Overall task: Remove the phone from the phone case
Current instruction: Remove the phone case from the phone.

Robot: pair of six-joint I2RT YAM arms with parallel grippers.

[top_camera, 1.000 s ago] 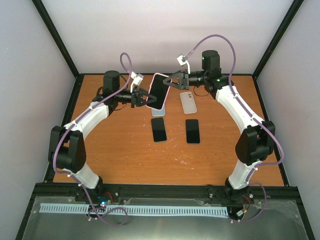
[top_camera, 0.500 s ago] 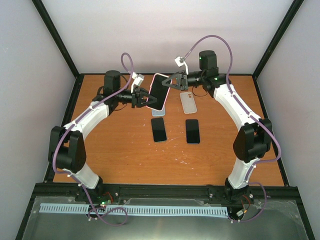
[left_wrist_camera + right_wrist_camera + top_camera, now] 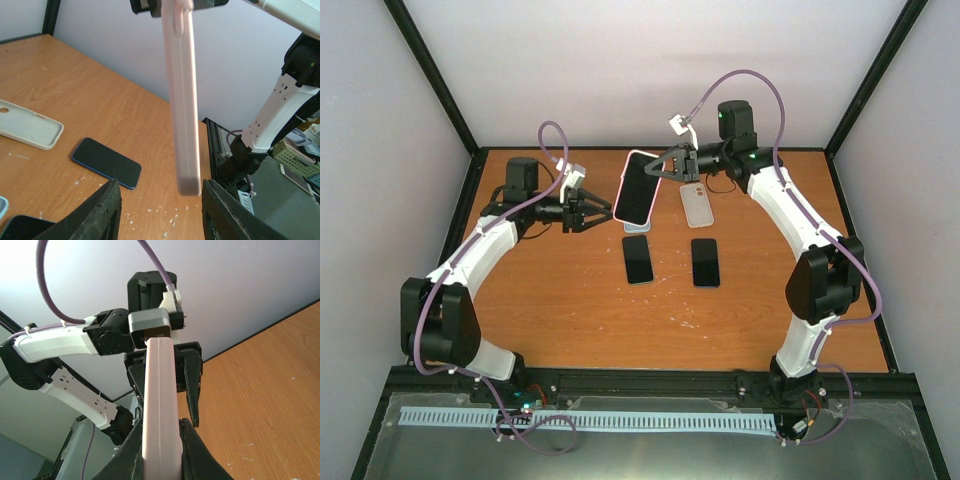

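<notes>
The right pincer (image 3: 665, 166) is clamped on the top end of the phone case (image 3: 182, 110), one finger on each broad face. It holds the case off the table, hanging nearly upright with the free end pointing down. The left pincer (image 3: 600, 212) has its jaws spread and nothing between them. The case's lower end hangs just beyond its fingers (image 3: 107, 210) and, as far as the views show, touches neither.

I judge the step in hand to be the presenting: the case is lifted and offered across, and the extraction itself has not yet begun. The next move calls for the left pincer to close in on the free lower end and get purchase on the lip or back of the case, so it can be peeled away while the right pincer steadies the top. Since the right pincer squeezes across both faces, it probably pins the phone in, and one grip may need to shift to the case's edge alone.

The case is pale pink, smooth and soft-looking, with rounded corners and raised button bumps on its narrow side near the held end. The phone (image 3: 636, 192) sits inside it, its dark screen filling the front within the pink rim.

Below the right pincer, a pale empty case (image 3: 697, 204) lies flat on the table (image 3: 550, 290). Nearer the arm bases lie two bare dark phones (image 3: 638, 259) (image 3: 705, 262).
</notes>
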